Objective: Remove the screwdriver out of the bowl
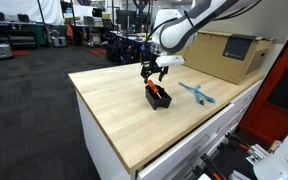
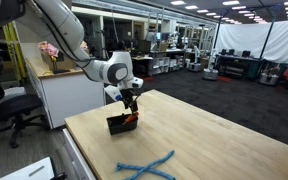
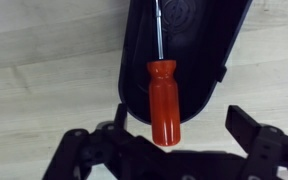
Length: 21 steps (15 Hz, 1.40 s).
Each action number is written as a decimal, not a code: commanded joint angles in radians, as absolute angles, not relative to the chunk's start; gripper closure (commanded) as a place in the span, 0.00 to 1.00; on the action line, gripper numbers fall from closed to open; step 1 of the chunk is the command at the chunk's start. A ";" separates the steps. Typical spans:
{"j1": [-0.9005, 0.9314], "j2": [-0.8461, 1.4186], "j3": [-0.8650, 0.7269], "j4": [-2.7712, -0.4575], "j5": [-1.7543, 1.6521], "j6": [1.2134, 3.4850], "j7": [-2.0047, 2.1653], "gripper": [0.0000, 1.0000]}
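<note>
The screwdriver point(image 3: 165, 100) has an orange handle and a thin silver shaft. It lies in the black bowl point(image 3: 199, 45), its handle end sticking over the rim toward my gripper. My gripper point(image 3: 174, 135) is open, its fingers on either side of the handle end, not touching it. In both exterior views the gripper point(image 1: 154, 72) point(image 2: 131, 100) hangs just above the bowl point(image 1: 160, 98) point(image 2: 119, 125), with the orange handle point(image 1: 154, 90) point(image 2: 130, 117) poking up from it.
A light blue rope-like thing point(image 1: 196, 93) point(image 2: 147, 166) lies on the wooden table point(image 1: 124, 110) point(image 2: 214, 130). A large cardboard box point(image 1: 229, 55) stands at the table's back.
</note>
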State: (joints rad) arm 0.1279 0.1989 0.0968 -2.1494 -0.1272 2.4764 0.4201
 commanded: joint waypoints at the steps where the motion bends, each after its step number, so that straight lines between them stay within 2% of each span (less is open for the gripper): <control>1: 0.147 0.248 0.072 -2.097 -0.133 2.463 0.429 0.00; 7: 0.159 0.311 0.056 -2.037 -0.136 2.446 0.420 0.00; 8: 0.162 0.318 0.052 -2.031 -0.138 2.447 0.423 0.25; 10: 0.170 0.328 0.044 -2.020 -0.141 2.449 0.427 0.33; 18: 0.184 0.345 0.032 -1.996 -0.133 2.451 0.424 0.90; 21: 0.184 0.325 0.028 -2.005 -0.132 2.451 0.426 0.91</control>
